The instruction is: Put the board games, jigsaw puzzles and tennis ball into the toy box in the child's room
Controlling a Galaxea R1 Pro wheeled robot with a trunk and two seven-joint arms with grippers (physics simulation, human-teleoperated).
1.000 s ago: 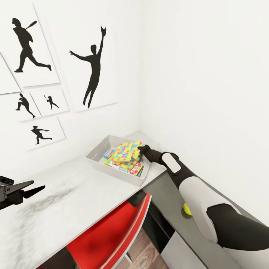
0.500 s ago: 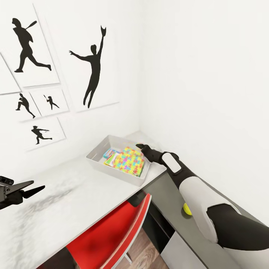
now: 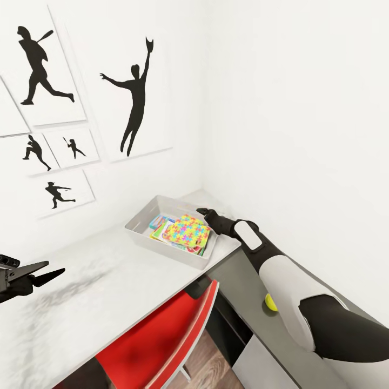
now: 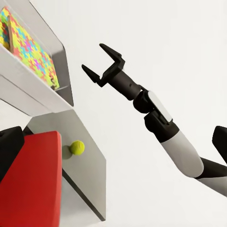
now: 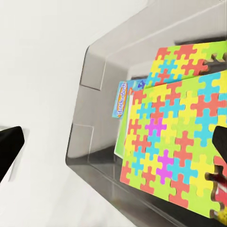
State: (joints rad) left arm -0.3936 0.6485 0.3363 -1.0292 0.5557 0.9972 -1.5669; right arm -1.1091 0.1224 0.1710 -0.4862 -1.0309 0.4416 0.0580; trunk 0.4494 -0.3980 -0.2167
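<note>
toy box (image 5: 94, 118): smooth matt grey, likely plastic | worktop (image 3: 102, 292): matt, faintly mottled | chair (image 3: 156, 335): glossy red

Shallow light grey rectangular bin (image 5: 90, 123) with sloping walls on pale grey tabletop (image 5: 42, 85). Two thin multicoloured jigsaw sheets inside, top sheet (image 5: 175, 156) overlapping second sheet (image 5: 189, 54). Flat printed game box with blue edge (image 5: 124, 101) beneath them. Black fingertips (image 5: 9, 149) at both frame edges, spread apart, gripping nothing.
</note>
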